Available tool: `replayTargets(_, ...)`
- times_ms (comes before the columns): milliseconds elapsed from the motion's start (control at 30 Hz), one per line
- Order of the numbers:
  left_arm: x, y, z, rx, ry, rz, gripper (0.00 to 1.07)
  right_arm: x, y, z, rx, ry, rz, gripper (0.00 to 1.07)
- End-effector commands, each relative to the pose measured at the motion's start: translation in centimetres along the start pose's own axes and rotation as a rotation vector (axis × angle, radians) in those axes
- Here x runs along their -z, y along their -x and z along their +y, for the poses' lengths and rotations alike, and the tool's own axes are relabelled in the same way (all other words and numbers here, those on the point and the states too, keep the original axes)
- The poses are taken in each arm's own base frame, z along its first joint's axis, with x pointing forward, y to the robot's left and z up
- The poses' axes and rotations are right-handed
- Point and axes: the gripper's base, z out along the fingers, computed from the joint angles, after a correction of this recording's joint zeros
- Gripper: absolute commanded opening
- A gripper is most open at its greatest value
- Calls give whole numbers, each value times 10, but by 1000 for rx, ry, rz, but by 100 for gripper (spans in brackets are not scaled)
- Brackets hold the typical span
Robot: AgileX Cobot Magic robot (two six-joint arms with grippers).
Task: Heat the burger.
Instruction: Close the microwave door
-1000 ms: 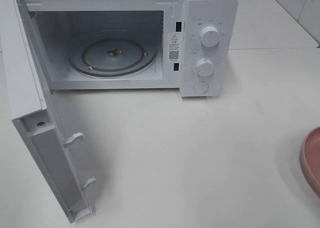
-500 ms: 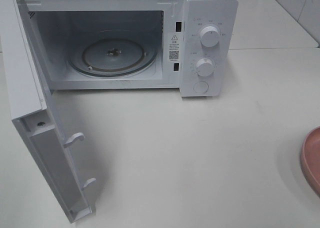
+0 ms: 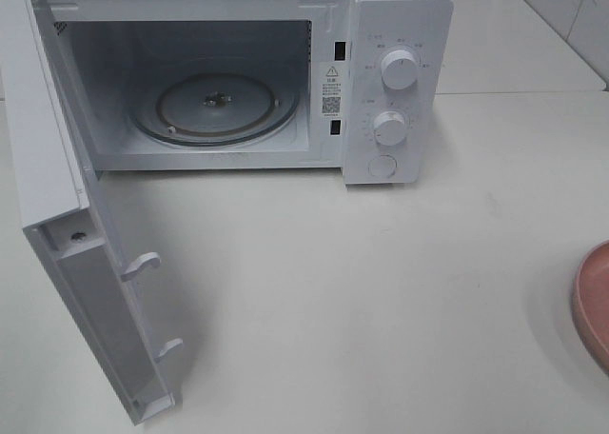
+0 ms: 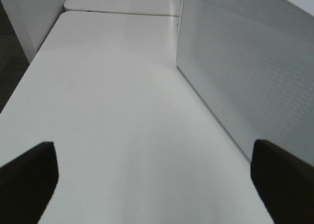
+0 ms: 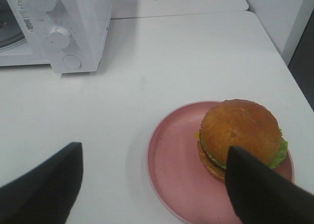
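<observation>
the burger [image 5: 240,133] sits flat on a pink plate [image 5: 176,175], bun top facing up. it is round, so it has no long side. it sits off the middle of the plate. green lettuce and a bit of yellow cheese peek out at its sides.

the right gripper [image 5: 154,184] hangs over the plate with its two dark fingers [image 5: 41,184] spread wide, and it holds nothing. one finger is in front of the burger's edge; whether it touches cannot be told.

the plate rests on a white table [image 3: 381,291], well apart from the white microwave [image 3: 400,82]. the microwave door [image 3: 86,291] is swung open and the glass tray [image 3: 214,106] inside is bare.

the left gripper [image 4: 157,177] is spread wide too, holding nothing, just beside the door.
</observation>
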Motion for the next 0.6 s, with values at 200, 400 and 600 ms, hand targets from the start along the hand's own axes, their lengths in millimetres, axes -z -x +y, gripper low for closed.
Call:
replayTargets(200,0,-1,0,6,3,-3,100,3,-2,0,7,-5,-34,76)
replayTargets(400,0,-1,0,6,3,-3,100,3,-2,0,7,-5,-34,76)
replayTargets(600,0,-1,0,6,3,-3,100,3,-2,0,7,-5,-34,76)
